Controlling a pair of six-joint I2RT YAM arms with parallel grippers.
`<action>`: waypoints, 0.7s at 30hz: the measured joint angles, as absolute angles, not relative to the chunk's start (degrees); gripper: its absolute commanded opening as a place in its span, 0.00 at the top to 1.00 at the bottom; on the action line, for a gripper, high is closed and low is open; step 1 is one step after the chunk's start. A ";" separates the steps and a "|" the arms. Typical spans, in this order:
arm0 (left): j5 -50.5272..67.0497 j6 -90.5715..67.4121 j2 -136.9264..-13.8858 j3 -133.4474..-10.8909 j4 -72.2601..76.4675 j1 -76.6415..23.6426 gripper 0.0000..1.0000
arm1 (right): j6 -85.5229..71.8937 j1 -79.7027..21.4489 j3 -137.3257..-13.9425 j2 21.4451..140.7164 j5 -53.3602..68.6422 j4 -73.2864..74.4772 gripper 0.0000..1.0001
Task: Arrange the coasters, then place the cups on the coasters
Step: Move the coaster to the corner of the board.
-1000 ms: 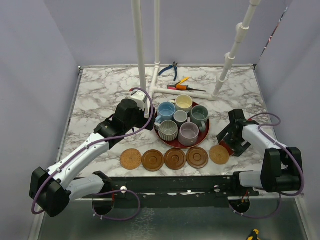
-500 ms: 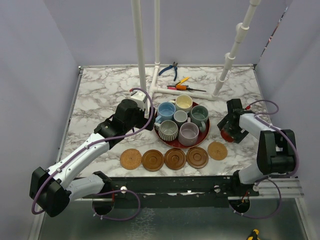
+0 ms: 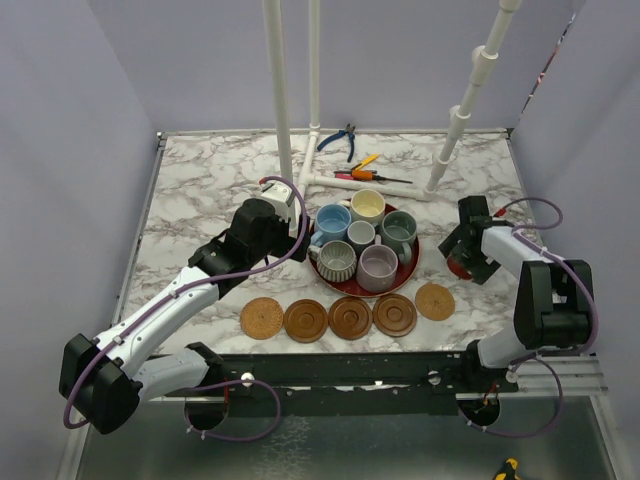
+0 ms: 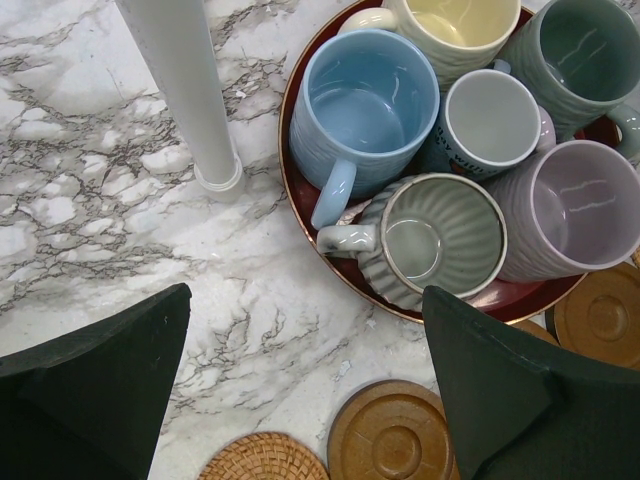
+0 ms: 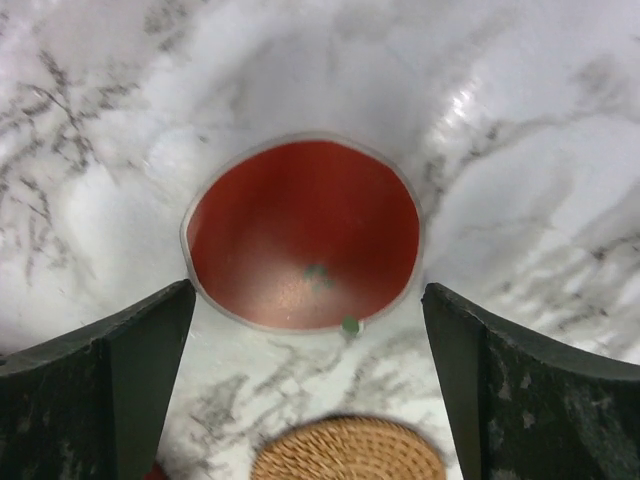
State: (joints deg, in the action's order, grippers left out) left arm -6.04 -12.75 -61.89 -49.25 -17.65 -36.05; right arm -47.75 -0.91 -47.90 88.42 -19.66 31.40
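Note:
Five coasters lie in a row at the near edge: a woven one (image 3: 262, 318), three ringed wooden ones (image 3: 350, 317) and a tan woven one (image 3: 435, 301). A small red coaster (image 5: 303, 233) lies flat on the marble just ahead of my open right gripper (image 5: 307, 300), with the tan woven coaster (image 5: 347, 452) below it. Several cups stand packed on the red tray (image 3: 413, 258): light blue (image 4: 365, 105), cream-yellow (image 4: 465, 20), grey-green (image 4: 580, 50), pale grey (image 4: 490, 120), ribbed (image 4: 440, 235) and lavender (image 4: 585, 205). My left gripper (image 4: 300, 310) hangs open, empty, over bare marble left of the tray.
A white pipe frame (image 3: 283, 120) rises behind the tray, with one post (image 4: 190, 100) close to the light blue cup. Blue pliers (image 3: 340, 140) and screwdrivers (image 3: 365, 170) lie at the back. Side walls enclose the marble table (image 3: 200, 190).
My right arm has swung back from the near edge, away from the tan woven coaster, and now stands over the red coaster. The left arm has not moved.

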 measured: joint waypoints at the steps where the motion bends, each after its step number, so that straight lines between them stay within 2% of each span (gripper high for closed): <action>1: -6.04 -12.78 -61.89 -49.25 -17.65 -36.05 0.01 | -47.62 -0.84 -47.24 87.33 -19.64 31.92 0.00; 5: -6.02 -12.78 -61.89 -49.25 -17.65 -36.05 0.01 | -47.18 -0.64 -44.75 80.64 -18.20 34.98 0.06; 11: -6.02 -12.78 -61.89 -49.25 -17.65 -36.05 0.01 | -46.39 -0.64 -41.21 72.69 -10.57 35.83 0.25; 21: -6.02 -12.78 -61.98 -49.25 -17.65 -36.07 0.01 | -44.91 -0.64 -38.98 74.63 1.89 31.83 0.43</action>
